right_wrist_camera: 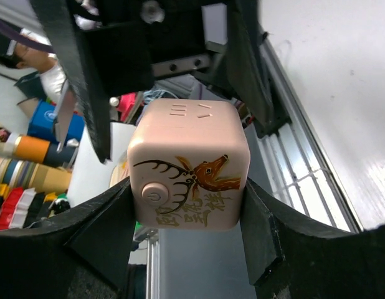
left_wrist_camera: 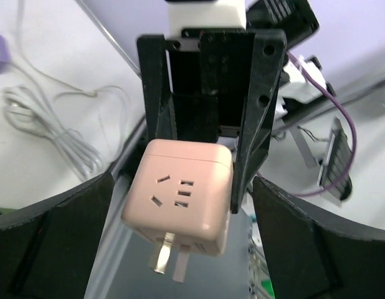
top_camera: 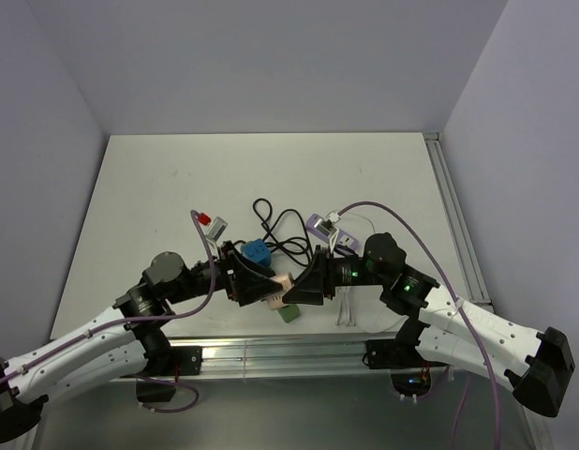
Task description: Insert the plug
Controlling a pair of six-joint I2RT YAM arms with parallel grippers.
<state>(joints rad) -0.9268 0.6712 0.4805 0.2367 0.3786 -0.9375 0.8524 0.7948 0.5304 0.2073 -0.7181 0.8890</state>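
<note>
We see the plug point(top_camera: 259, 251), a pink cube, held up between the two hands. Both arms reach inward, hands meeting. The right grips the pink cube point(left_wrist_camera: 180, 196), while the left's fingers straddle it unclamped.

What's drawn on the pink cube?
The pink cube has a brown-and-orange antlered deer; right wrist view shows it best.
</note>
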